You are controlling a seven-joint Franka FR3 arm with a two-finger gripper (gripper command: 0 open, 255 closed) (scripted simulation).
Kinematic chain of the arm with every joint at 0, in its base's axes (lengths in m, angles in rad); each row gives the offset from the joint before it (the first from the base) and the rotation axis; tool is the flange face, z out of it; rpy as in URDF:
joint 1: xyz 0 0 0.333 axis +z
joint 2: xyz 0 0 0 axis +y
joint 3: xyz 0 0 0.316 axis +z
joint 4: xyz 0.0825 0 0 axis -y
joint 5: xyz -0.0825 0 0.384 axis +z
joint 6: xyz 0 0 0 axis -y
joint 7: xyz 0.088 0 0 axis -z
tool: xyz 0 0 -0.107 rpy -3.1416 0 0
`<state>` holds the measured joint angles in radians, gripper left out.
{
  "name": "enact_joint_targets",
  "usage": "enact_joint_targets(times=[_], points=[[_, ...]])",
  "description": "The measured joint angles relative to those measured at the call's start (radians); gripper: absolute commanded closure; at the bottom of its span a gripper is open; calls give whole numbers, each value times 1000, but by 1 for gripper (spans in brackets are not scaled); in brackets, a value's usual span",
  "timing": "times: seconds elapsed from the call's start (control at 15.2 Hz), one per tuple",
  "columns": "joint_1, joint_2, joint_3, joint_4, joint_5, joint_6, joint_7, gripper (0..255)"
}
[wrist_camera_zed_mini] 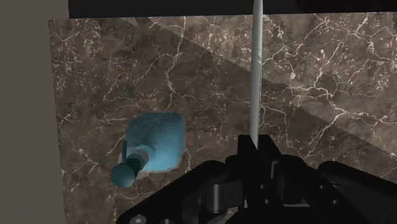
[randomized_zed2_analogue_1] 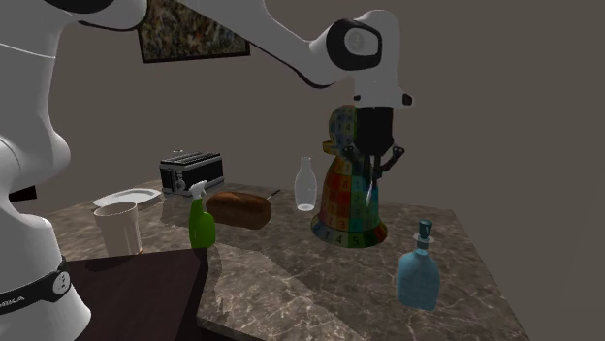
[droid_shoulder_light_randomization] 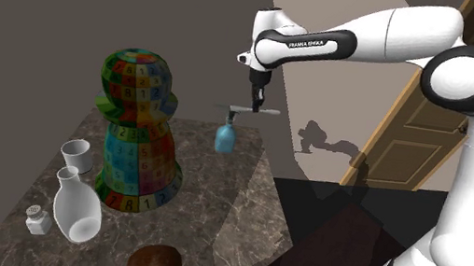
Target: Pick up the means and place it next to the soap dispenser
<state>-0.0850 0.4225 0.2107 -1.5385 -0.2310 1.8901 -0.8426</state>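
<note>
The tool [droid_shoulder_light_randomization: 255, 106] clamps the thin grey bar [droid_shoulder_light_randomization: 236, 109] crosswise, above the blue bottle [droid_shoulder_light_randomization: 224, 137].

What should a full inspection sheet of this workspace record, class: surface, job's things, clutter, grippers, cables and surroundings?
Surface: dark veined marble counter, carrying all the items.
Job's things: thin grey tool, held in the air; blue soap dispenser, upright on the counter.
Clutter: multicoloured numbered figure; pale bottle; bread loaf; green spray bottle; toaster; white cup.
Grippers: gripper above the counter, jaws shut on the thin grey tool.
Cables: nothing seen.
Surroundings: grey walls; framed picture; wooden door.
</note>
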Motion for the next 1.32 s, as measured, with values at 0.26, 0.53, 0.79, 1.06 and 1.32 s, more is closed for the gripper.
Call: enact_joint_targets(times=[0.26, 0.53, 0.79, 1.06, 1.32], points=[[-37, 54, -21, 65, -4, -3, -61, 255], [-41, 76, -25, 45, -10, 40, -61, 255], [-42, 94, -28, 18, -17, 85, -52, 255], [-41, 113, -31, -8, -23, 128, -43, 255], [-40, 138, -35, -21, -30, 165, -36, 255]])
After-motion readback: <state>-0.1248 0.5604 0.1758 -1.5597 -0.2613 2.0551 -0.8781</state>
